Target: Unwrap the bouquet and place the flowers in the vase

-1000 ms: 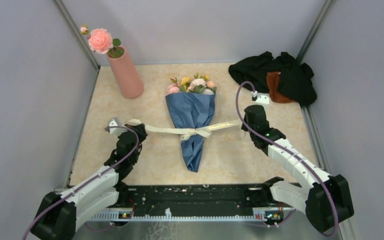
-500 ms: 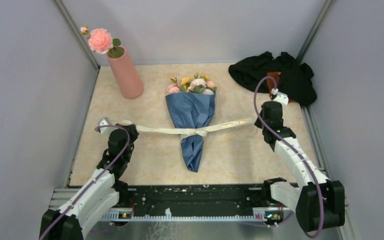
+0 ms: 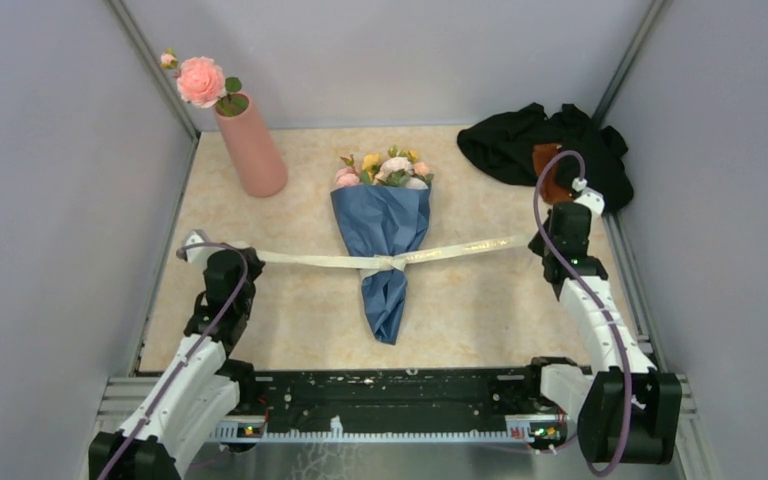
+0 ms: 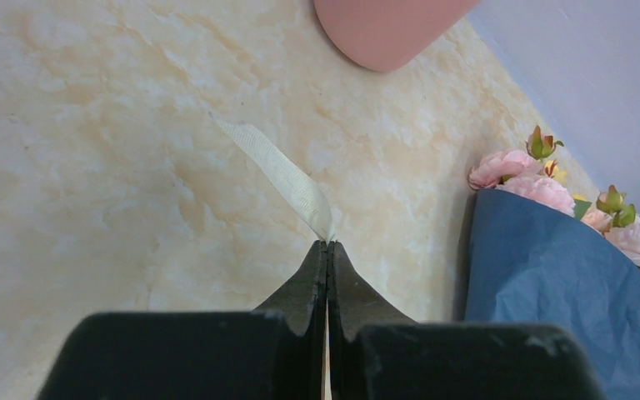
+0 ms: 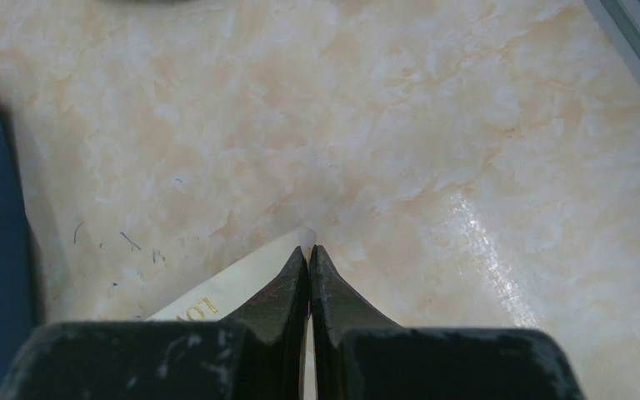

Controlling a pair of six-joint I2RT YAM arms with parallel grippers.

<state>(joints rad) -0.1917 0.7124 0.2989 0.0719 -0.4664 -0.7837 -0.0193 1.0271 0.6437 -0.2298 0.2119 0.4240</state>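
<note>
The bouquet (image 3: 382,240) lies in the middle of the counter (image 3: 480,310), flowers (image 3: 385,167) toward the back wall, its cream ribbon (image 3: 310,260) stretched out to both sides from a small knot. The left gripper (image 4: 327,246) is pinched tight on the ribbon's left end, the right gripper (image 5: 309,248) on its right end — the vase (image 3: 252,145) stands far left.

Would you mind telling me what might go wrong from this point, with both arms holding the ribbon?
1. The ribbon runs taut between the left gripper and the right gripper, yet a small knot sits on the bouquet. More pull may tighten it or drag the bouquet.
2. The right gripper pinches close to the ribbon's end, so the ribbon may slip free.
</note>
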